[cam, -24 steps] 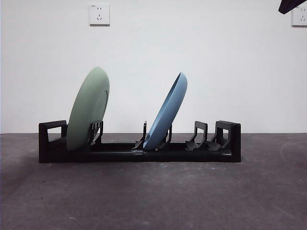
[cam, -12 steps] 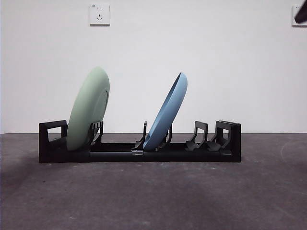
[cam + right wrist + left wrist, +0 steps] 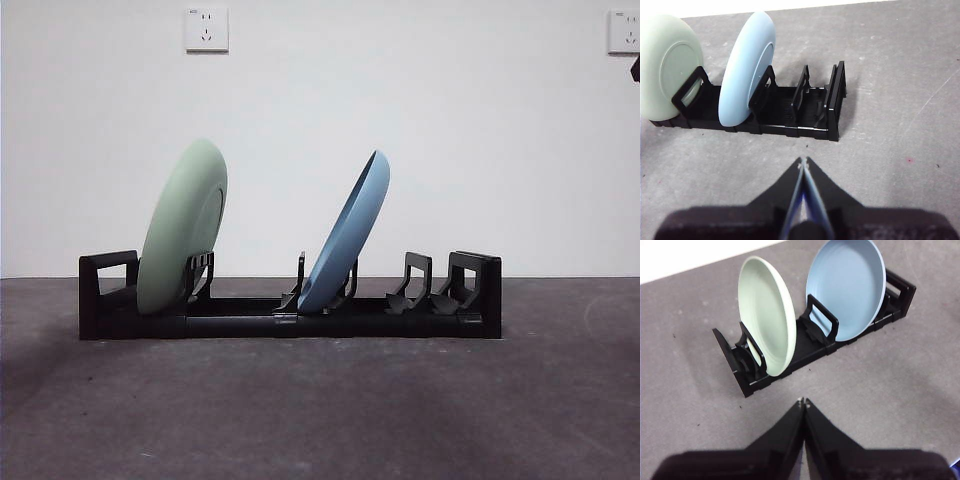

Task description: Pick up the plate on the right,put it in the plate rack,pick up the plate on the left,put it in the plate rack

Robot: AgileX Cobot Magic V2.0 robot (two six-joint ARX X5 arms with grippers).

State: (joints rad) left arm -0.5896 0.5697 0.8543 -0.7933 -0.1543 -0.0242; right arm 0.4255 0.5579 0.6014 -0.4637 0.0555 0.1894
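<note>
- The plate rack (image 3: 290,305) is sitting on the grey desk (image 3: 320,410), running lengthwise across the front view, in front of a white wall (image 3: 480,150) carrying two sockets (image 3: 206,29).
- The green plate (image 3: 183,226) is standing on edge in the slots near one blocky end of the rack, leaning toward the rack's middle.
- The blue plate (image 3: 347,234) is standing on edge in the slots around the middle of the rack, leaning the same way and more steeply than the green one.
- The two plates are standing apart, not touching, with empty prongs between them; the slots beyond the blue plate, toward the other end, are holding nothing.
- The left claw (image 3: 803,401) is hovering above the desk on the near side of the rack, closest to the green plate's end, its two black jaws clenched tip to tip and grasping nothing.
- The right claw (image 3: 803,161) is hovering above the desk close to the rack's empty end, its jaws likewise pressed together with nothing between them.
- In the front view, only a small black tip (image 3: 635,68) is showing at the upper right edge; which arm it belongs to cannot be told.
</note>
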